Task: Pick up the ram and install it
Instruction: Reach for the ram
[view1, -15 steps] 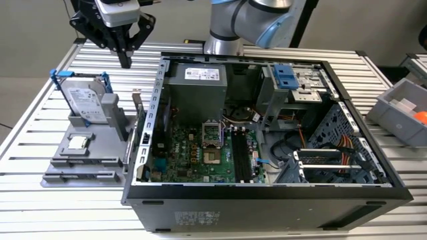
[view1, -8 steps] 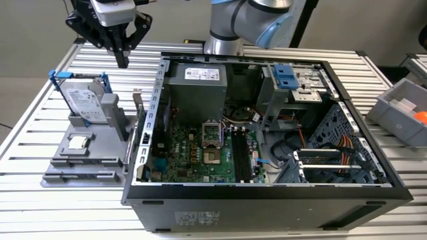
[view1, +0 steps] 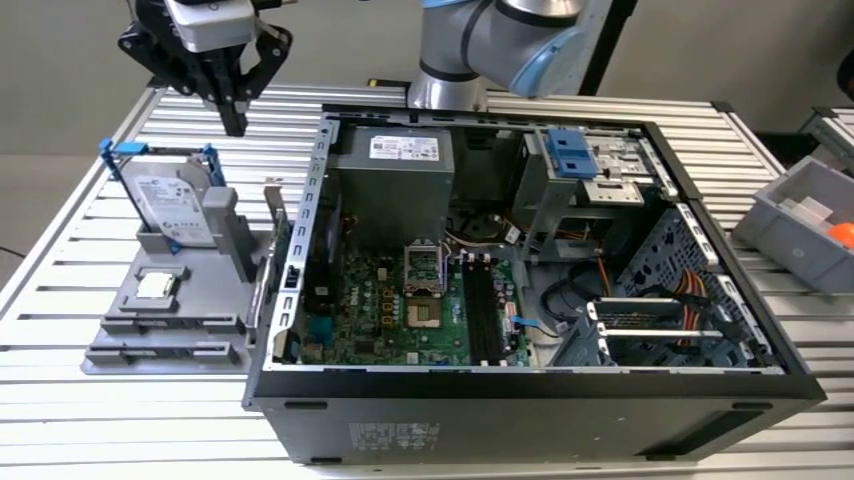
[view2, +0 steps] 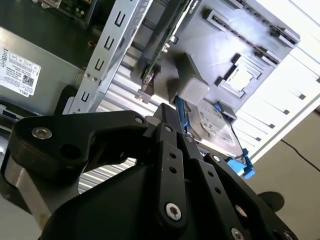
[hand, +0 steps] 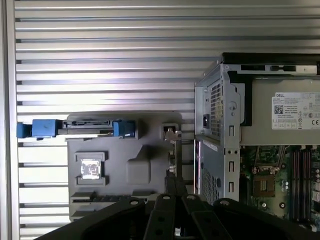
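The ram (view1: 275, 218) stands on edge as a thin stick in the grey fixture (view1: 167, 325), in a long holder at the fixture's front. In the first wrist view the ram (hand: 176, 156) shows edge-on as a narrow strip. My gripper (view1: 236, 124) hangs above the table behind the fixture, fingers pointing down and shut with nothing between them. It is higher than the ram and farther back, apart from it. The black fingers (hand: 167, 200) appear in both wrist views. The motherboard's black slots (view1: 481, 312) lie empty inside the case.
On the fixture, a silver hard drive (view1: 174, 205) in a blue bracket stands upright and a small square chip (view1: 156, 286) lies flat. The open case (view1: 534, 400) takes up the table's middle. A grey bin (view1: 807, 225) sits at the exterior view's right.
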